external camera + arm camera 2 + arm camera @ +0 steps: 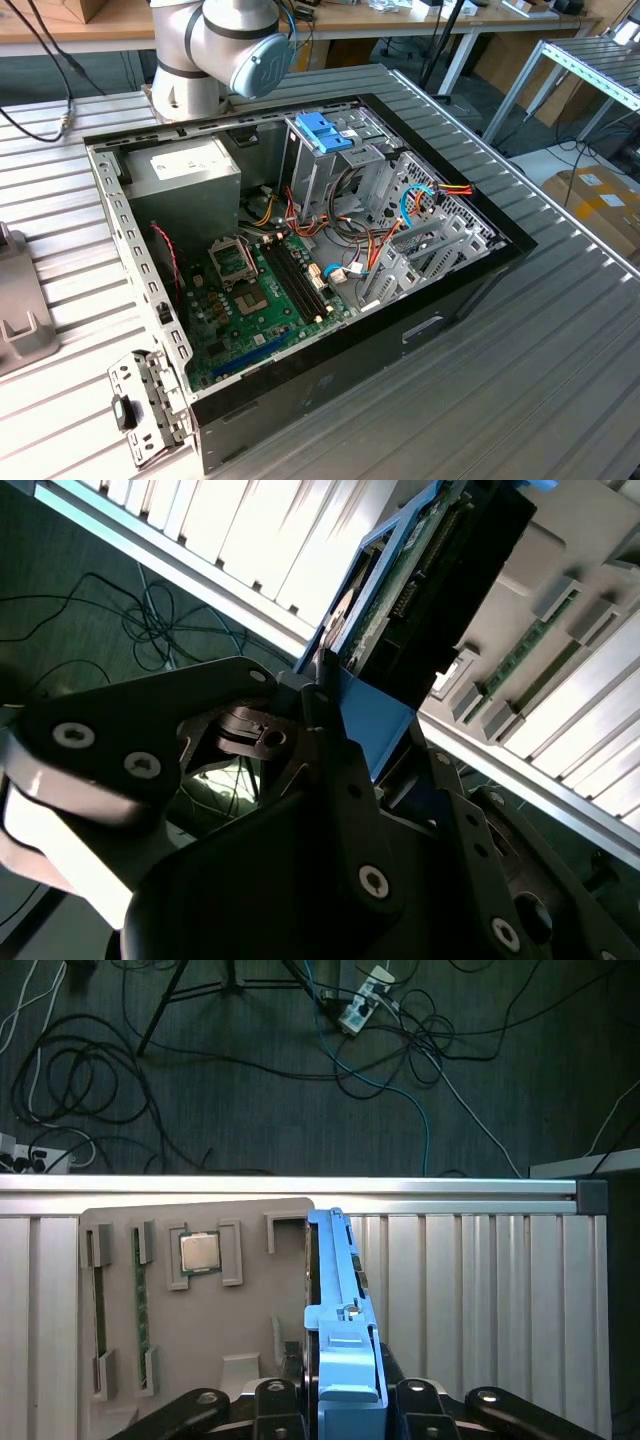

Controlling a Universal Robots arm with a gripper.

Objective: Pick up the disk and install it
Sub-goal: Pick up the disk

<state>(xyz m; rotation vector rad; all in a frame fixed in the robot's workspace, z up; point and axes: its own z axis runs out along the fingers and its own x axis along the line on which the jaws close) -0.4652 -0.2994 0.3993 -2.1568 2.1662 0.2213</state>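
**Disk held edge-on in the claw**

In the first wrist view, a grey holder tray (250,1310) carries memory sticks (140,1300) and a processor chip (200,1252). In front of the tray's border with the ribbed tabletop (480,1300), the disk (335,1290) is held up on edge, clear of the table. The claw (345,1400) is closed on its light blue carrier. The disk is probably stiff and fairly light but sensitive to knocks, so the plastic frame looks safer to grip than the circuit face.
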